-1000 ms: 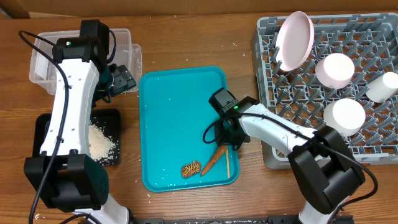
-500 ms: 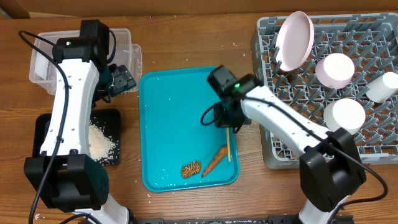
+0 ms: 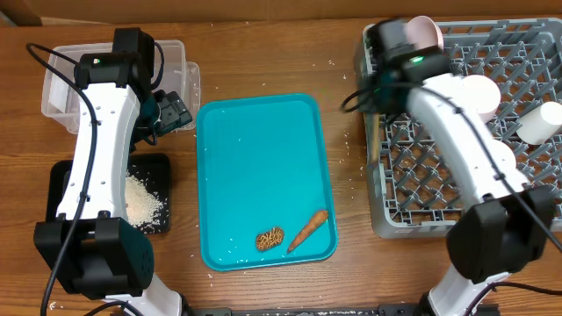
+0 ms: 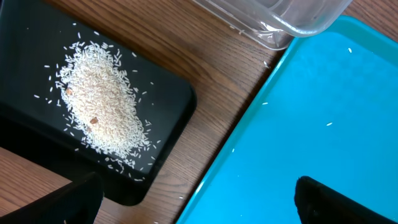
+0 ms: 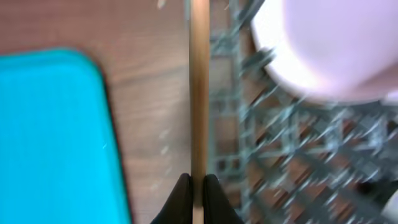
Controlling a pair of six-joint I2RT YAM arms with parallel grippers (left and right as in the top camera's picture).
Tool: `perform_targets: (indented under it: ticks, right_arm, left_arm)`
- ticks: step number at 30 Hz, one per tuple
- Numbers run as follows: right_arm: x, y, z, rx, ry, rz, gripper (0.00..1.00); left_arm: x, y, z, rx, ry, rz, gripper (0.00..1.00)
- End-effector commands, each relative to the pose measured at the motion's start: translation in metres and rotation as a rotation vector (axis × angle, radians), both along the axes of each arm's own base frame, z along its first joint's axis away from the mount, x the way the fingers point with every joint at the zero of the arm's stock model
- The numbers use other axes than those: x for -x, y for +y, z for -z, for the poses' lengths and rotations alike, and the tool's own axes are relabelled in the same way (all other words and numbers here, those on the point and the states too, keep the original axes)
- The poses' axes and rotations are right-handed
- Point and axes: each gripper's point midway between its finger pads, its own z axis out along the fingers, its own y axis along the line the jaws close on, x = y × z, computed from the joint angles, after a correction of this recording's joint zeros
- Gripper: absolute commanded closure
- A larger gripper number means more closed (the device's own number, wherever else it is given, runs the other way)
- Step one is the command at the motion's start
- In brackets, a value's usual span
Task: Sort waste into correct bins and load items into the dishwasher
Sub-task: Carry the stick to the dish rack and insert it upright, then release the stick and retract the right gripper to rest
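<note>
My right gripper (image 5: pixel 198 183) is shut on a thin wooden stick (image 5: pixel 199 93) and holds it over the left edge of the grey dish rack (image 5: pixel 298 168). From overhead it (image 3: pixel 369 88) sits at the rack's (image 3: pixel 421 158) far left edge, beside an upright pink plate (image 3: pixel 426 33). An orange carrot piece (image 3: pixel 307 230) and a brown ridged chunk (image 3: pixel 270 238) lie at the teal tray's (image 3: pixel 255 167) near right. My left gripper (image 4: pixel 199 205) is open and empty over the edge between the black tray (image 4: pixel 168 93) and the teal tray.
White rice (image 4: pixel 99 112) lies heaped in the black tray (image 3: pixel 61 184). The clear tub (image 3: pixel 61 88) stands at the far left; its corner shows in the left wrist view (image 4: pixel 280 18). A white cup (image 3: pixel 542 121) stands in the rack. Rice grains are scattered on the table.
My right gripper has lifted the wooden stick off the teal tray and carried it away and to the right, to the rack's left edge. The left arm has not moved.
</note>
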Motion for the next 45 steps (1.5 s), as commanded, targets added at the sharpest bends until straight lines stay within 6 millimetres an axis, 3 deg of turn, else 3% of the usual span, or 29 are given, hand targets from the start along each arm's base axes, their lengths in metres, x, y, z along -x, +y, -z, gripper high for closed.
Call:
perform_targets:
  ticks: [1, 9, 20, 28, 34, 38, 45]
  right_arm:
    - [-0.013, -0.013, -0.012, -0.067, -0.036, -0.115, 0.96]
    - [-0.04, -0.038, -0.025, -0.166, -0.145, -0.159, 0.96]
    - [-0.056, -0.035, -0.032, -0.147, -0.228, -0.234, 0.96]
    - [-0.056, -0.035, -0.023, -0.15, -0.225, -0.235, 0.96]
    - [-0.058, -0.035, -0.005, -0.154, -0.193, -0.232, 0.95]
    - [-0.059, -0.035, 0.01, -0.156, -0.158, -0.229, 0.86]
    - [-0.058, -0.033, 0.01, -0.176, -0.152, -0.205, 0.7]
  left_arm:
    - [0.001, 0.0, 0.0, -0.011, -0.002, -0.014, 0.0]
    - [0.001, 0.0, 0.0, -0.011, -0.001, -0.014, 0.0]
    - [0.001, 0.0, 0.0, -0.011, -0.001, -0.014, 0.0]
    - [0.001, 0.0, 0.0, -0.011, -0.001, -0.014, 0.0]
    - [0.001, 0.0, 0.0, -0.011, -0.001, -0.014, 0.0]
    - [0.001, 0.0, 0.0, -0.011, -0.001, -0.014, 0.0]
    - [0.001, 0.0, 0.0, -0.011, -0.001, -0.013, 0.0]
